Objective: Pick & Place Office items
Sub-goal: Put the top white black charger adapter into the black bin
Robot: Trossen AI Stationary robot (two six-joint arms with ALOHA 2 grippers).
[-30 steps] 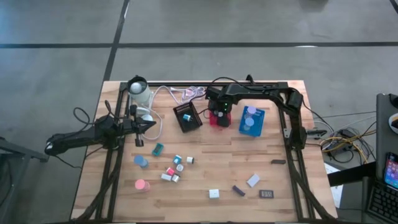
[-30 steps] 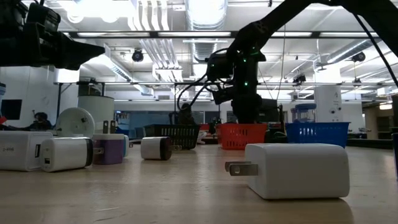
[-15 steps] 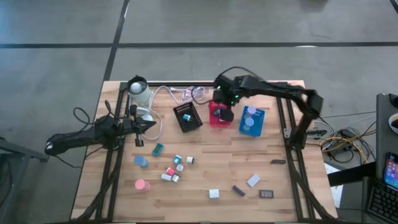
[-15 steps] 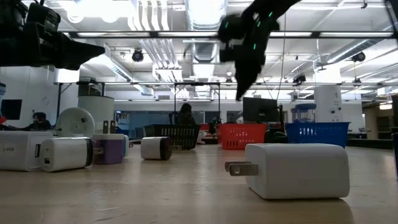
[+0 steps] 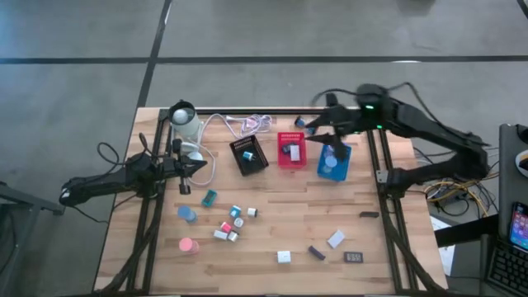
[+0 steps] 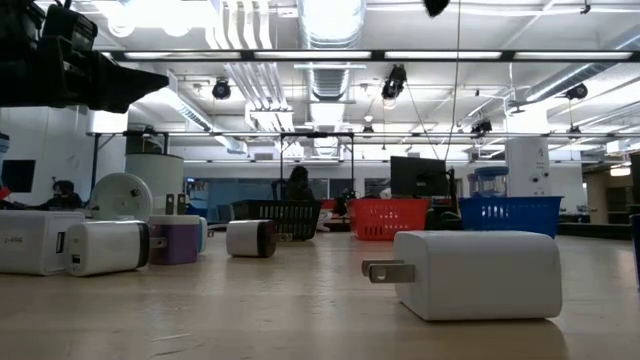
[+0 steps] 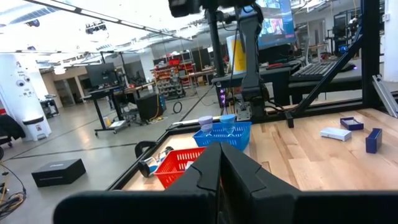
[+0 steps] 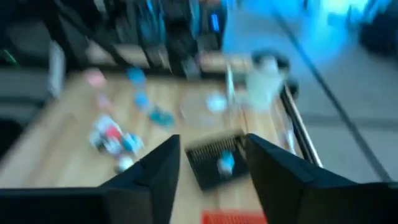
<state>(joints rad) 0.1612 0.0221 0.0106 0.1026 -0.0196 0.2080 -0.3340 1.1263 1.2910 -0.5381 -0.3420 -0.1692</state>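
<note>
- The desk [image 5: 272, 235] carries black, red [image 5: 290, 151] and blue [image 5: 334, 162] mesh trays along its far side.
- The right hand [image 5: 318, 129] hovers above the gap between the red and blue trays, fingers spread, seemingly empty through the blur.
- The left hand [image 5: 198, 166], fingers pressed together, waits at the desk's left.
- Office items [image 5: 231, 223] lie scattered over the near half.

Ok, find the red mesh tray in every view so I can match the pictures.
High view: red tray, back centre, between black tray and blue tray.
Low view: far centre, left of the blue tray.
Left wrist view: red tray beside blue tray.
Right wrist view: red sliver at the edge.
Shared landmark in all but the right wrist view: blue tray.
</note>
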